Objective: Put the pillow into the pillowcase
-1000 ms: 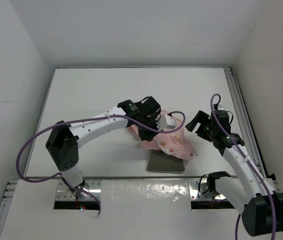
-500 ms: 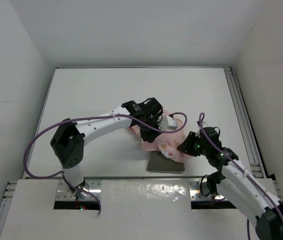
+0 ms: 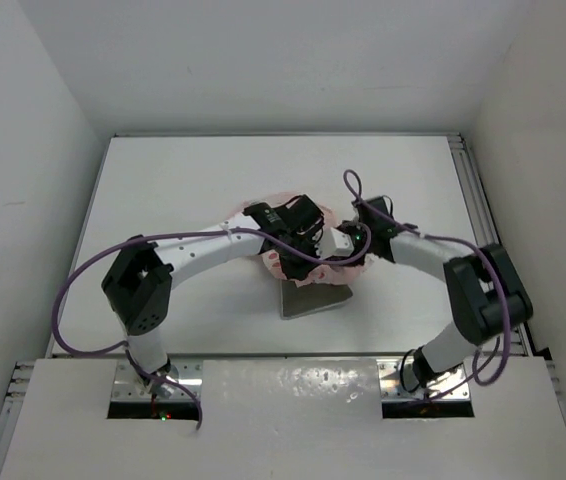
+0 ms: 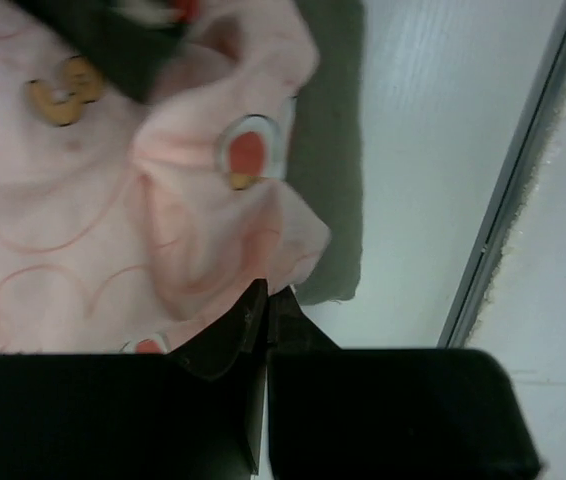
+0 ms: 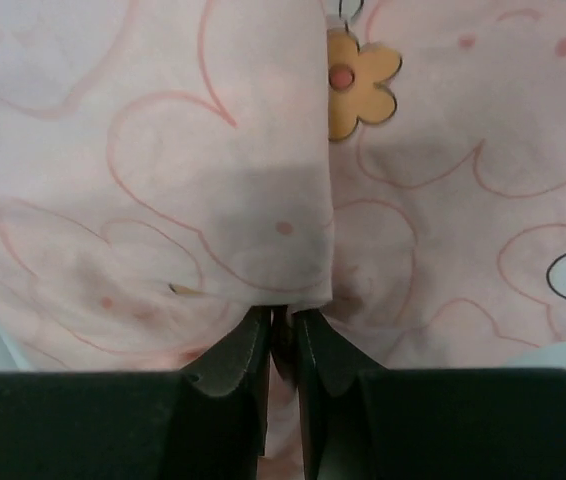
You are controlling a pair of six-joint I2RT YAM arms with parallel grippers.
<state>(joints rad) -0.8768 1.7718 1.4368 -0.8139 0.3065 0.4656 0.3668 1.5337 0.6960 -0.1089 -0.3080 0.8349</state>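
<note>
The pink pillowcase is bunched up in the middle of the table, and both grippers are at it. My left gripper is shut, pinching the edge of the pillowcase at its tips. My right gripper comes in from the right. It is closed on a fold of the pillowcase, which fills the right wrist view, with cloth caught between its tips. The olive-brown pillow lies flat on the table, its far part under the cloth. In the left wrist view, the pillow shows as a dark strip beside the pink fabric.
A metal rail runs along the right edge of the white table, and the table's near edge shows in the left wrist view. White walls enclose the left, far and right sides. Purple cables loop above both arms.
My right arm has swung in from the right side to the pillowcase, and its jaws have closed on the cloth. Cloth and pillow have shifted left and away from the near edge.
</note>
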